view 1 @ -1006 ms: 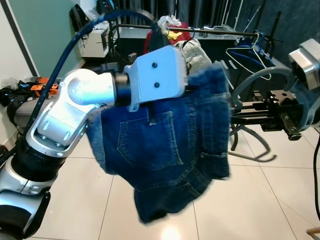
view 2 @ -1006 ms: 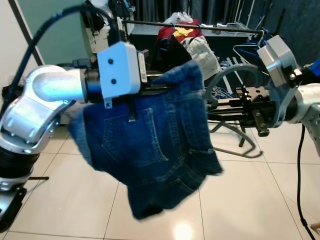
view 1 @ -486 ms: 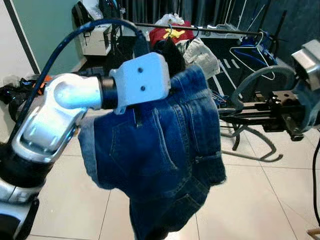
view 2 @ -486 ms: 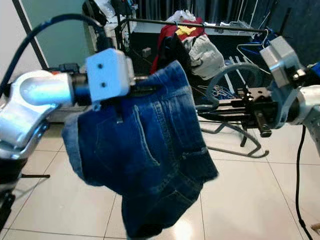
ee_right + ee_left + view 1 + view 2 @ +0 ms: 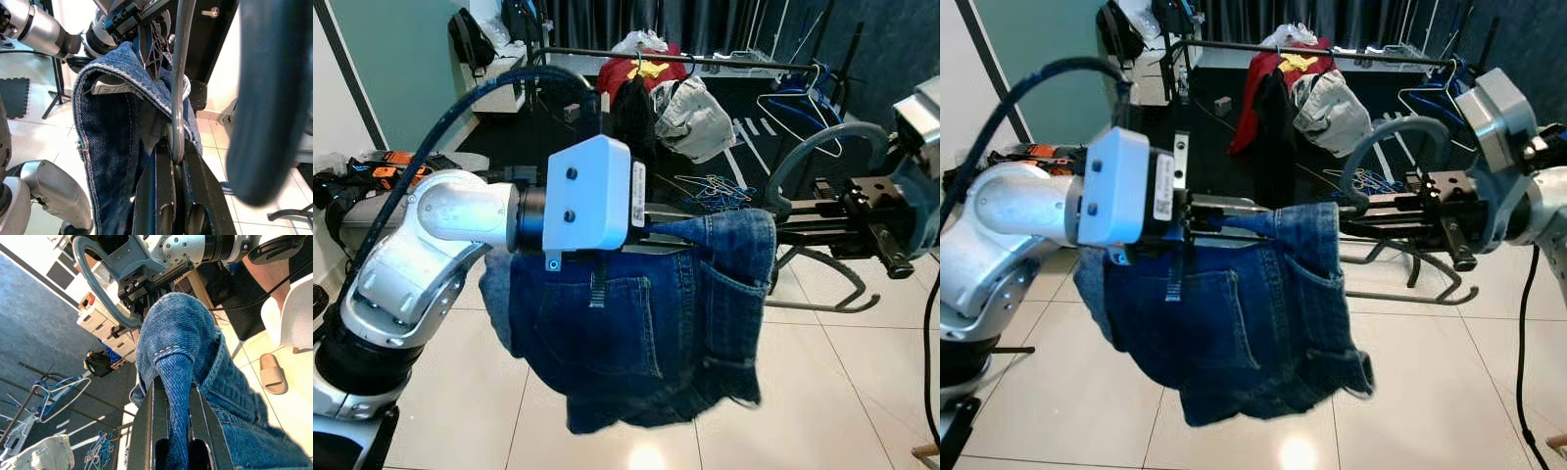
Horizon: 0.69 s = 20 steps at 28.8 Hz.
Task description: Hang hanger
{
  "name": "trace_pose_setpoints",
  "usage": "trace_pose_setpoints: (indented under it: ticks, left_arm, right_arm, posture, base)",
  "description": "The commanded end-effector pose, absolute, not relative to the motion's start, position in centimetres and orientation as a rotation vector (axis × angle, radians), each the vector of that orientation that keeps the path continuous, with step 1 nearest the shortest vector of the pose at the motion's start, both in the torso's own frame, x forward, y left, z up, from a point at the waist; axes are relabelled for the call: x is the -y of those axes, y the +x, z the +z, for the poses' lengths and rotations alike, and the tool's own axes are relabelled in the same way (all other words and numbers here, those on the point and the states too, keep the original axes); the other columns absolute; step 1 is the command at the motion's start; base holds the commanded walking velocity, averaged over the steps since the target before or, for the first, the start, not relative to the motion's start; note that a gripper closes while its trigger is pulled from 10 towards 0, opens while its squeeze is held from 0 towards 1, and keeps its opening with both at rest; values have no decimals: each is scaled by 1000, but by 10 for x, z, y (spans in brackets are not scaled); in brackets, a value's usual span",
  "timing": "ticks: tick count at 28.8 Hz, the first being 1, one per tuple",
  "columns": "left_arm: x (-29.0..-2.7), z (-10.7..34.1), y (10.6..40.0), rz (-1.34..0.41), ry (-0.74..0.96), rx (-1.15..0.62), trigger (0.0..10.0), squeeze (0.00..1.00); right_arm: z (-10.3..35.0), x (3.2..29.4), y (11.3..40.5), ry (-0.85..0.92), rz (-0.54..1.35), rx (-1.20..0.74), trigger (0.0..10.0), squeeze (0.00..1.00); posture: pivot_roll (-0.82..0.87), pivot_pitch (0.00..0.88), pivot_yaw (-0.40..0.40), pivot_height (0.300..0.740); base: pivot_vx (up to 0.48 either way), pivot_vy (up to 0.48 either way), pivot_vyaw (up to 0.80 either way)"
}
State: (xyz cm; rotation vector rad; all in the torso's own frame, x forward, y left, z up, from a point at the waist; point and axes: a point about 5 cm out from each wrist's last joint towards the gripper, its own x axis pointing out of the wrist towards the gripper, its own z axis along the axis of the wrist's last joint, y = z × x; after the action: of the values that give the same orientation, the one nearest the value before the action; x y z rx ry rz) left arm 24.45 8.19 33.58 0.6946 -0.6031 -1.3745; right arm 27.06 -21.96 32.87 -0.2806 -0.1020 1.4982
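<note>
With the left gripper (image 5: 178, 431) pinching the denim shorts (image 5: 636, 333) and the right gripper (image 5: 173, 196) clamped on the grey hanger (image 5: 1386, 147) short of the rail (image 5: 705, 61) (already holding a few garments), the shorts could slide off.

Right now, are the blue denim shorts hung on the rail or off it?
Off it: the blue denim shorts hang from the left gripper, short of the black rail.
</note>
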Motion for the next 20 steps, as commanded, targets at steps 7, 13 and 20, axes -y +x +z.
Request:
trace_pose_setpoints:
  ticks: [7,13,20]
  left_arm:
    - [-69,330,256,-1269,777,597,4745,0]
    - [-65,332,264,-1223,744,585,10000,1000]
    - [-71,337,265,-1234,717,547,10000,1000]
  right_arm:
    - [335,217,269,-274,1487,148,0,0]
    - [335,215,269,-270,1488,151,0,0]
    - [333,214,269,-258,1494,152,0,0]
  posture:
    - [-146,0,-26,740]
    - [-145,0,-24,740]
    - [-136,0,-25,740]
  base:
    - [0,0,0]
    - [0,0,0]
    - [0,0,0]
